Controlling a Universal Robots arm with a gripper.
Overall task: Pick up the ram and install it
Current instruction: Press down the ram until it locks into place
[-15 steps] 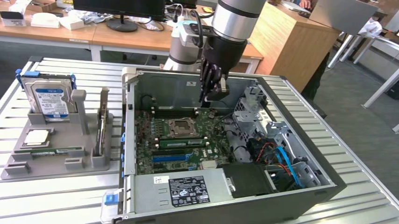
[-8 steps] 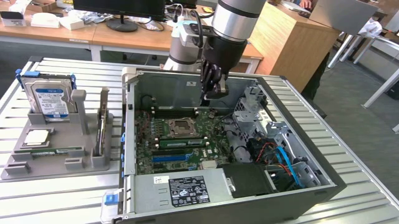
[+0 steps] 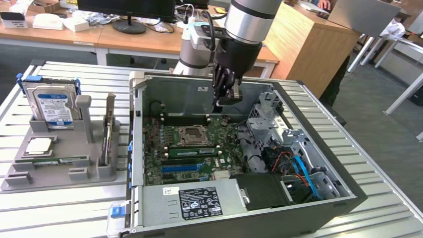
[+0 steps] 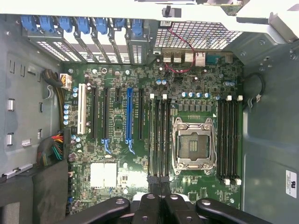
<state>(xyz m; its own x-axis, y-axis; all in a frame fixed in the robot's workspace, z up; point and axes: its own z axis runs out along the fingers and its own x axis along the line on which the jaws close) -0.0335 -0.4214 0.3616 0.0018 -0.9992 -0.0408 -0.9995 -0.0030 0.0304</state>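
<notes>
The gripper [image 3: 221,104] hangs closed and seemingly empty over the motherboard [image 4: 117,177], probably to press the ram [image 3: 191,148], near the CPU socket [image 3: 196,135].

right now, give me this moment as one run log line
gripper: shut | place: over open computer case, above memory slots on motherboard | held: nothing
</notes>
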